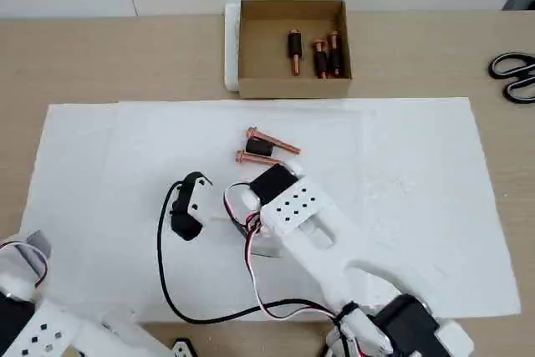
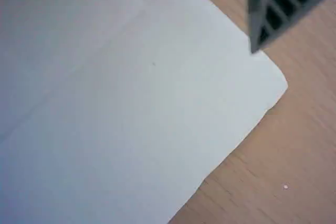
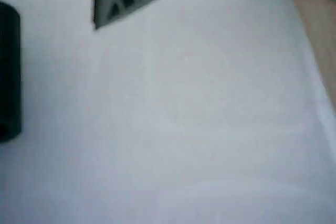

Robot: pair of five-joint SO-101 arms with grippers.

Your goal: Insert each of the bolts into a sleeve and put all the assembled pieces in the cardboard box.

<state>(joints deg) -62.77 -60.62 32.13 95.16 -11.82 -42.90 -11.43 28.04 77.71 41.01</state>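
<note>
From above, my right arm (image 1: 318,232) lies over the far end of the lower bolt (image 1: 249,157), so I see only its head and part of the shaft. The black sleeve (image 1: 259,146) sits against the upper bolt (image 1: 276,142); I can't tell whether it is slid on or just beside it. My left arm (image 1: 33,328) is cut off at the bottom-left corner, and the scissors (image 1: 514,75) at the right edge. The three pieces (image 1: 294,52) in the cardboard box (image 1: 251,48) are too small to check their fit. My right wrist view is blurred, and a dark block (image 3: 9,72) there is cut by the frame; I can't identify it.
</note>
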